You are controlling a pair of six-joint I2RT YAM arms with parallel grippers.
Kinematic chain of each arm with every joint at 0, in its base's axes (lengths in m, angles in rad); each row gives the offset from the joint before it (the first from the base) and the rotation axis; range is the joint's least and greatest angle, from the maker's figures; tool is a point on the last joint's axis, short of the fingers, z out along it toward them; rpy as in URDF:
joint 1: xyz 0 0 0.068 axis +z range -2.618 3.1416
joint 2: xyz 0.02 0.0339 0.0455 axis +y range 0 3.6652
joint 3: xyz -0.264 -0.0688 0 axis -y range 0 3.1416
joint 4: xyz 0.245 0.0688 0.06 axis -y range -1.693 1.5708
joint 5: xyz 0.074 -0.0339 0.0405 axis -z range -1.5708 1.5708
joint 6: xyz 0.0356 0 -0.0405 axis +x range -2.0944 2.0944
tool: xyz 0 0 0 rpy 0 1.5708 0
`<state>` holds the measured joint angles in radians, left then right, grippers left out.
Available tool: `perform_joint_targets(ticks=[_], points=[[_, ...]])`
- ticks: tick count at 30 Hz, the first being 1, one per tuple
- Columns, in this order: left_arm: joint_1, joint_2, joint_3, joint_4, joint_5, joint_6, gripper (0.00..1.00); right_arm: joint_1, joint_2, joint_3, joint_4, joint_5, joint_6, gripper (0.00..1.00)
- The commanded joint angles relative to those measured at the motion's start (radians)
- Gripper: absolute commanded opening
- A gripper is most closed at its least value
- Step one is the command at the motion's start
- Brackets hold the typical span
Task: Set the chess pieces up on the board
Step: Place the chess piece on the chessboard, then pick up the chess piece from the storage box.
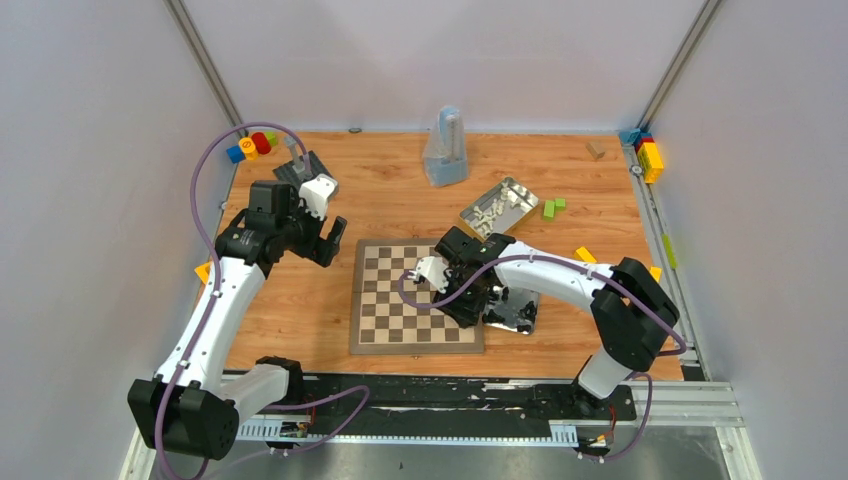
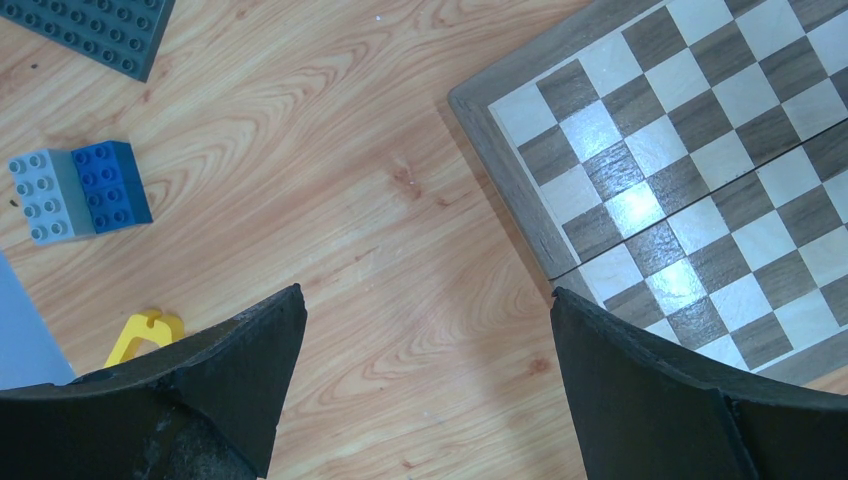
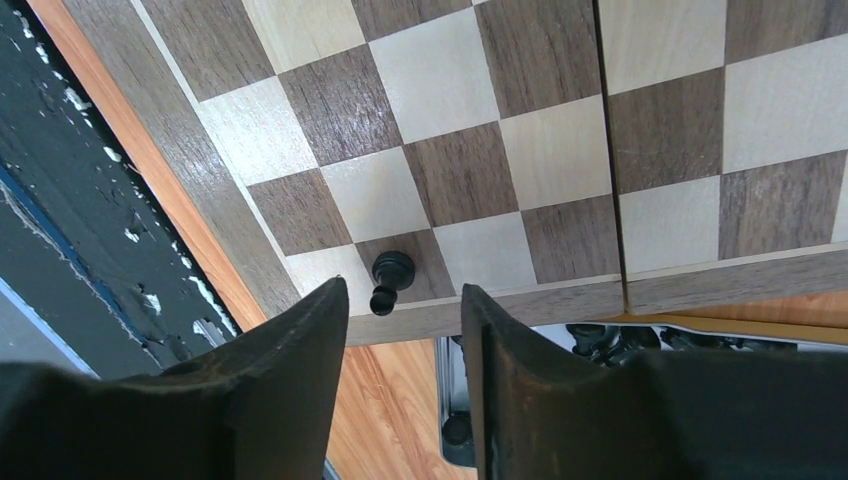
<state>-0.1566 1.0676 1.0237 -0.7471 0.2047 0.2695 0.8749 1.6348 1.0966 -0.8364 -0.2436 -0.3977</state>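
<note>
Though walls [image 1: 80, 150] are pale, table's [image 1: 300, 315] woodgrain.

Enclosure: plain pale grey-white panels form the left wall [image 1: 90, 150], the far wall [image 1: 440, 60] and the right wall [image 1: 770, 150]. Aluminium struts [image 1: 205, 60] run up both far corners.

Furniture: one table [image 1: 290, 310], its top in orange-brown wood-grain laminate. The near edge carries a black strip [image 1: 450, 395] with chipped paint, fixed over an aluminium rail [image 1: 690, 400]. A further side rail [image 1: 655, 215] lines the right edge.

Lighting: even and diffuse from above; shadows are soft.
</note>
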Motion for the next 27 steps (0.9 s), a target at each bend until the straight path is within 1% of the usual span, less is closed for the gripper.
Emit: perform_joint_targets(ticks=[1,5,10,14,17,22,27], points=[[-0.003,-0.012,-0.001,0.027,0.016,0.014,1.00,-0.007,-0.048,0.019,0.022,0.014,-0.003,0.48],[-0.004,-0.016,0.001,0.026,0.019,0.014,1.00,-0.075,-0.095,0.019,0.022,0.013,0.011,0.50],[-0.003,-0.024,0.001,0.025,0.022,0.016,1.00,-0.206,-0.167,0.009,0.020,-0.015,0.034,0.49],[-0.003,-0.024,-0.001,0.027,0.025,0.015,1.00,-0.325,-0.186,-0.007,0.020,-0.025,0.040,0.43],[-0.003,-0.022,0.002,0.029,0.027,0.016,1.00,-0.389,-0.182,-0.031,0.023,-0.029,0.037,0.39],[-0.004,-0.014,0.003,0.033,0.029,0.014,1.00,-0.420,-0.162,-0.094,0.055,-0.010,0.036,0.38],[-0.003,-0.009,0.009,0.031,0.033,0.013,1.00,-0.432,-0.133,-0.124,0.078,-0.022,0.045,0.38]])
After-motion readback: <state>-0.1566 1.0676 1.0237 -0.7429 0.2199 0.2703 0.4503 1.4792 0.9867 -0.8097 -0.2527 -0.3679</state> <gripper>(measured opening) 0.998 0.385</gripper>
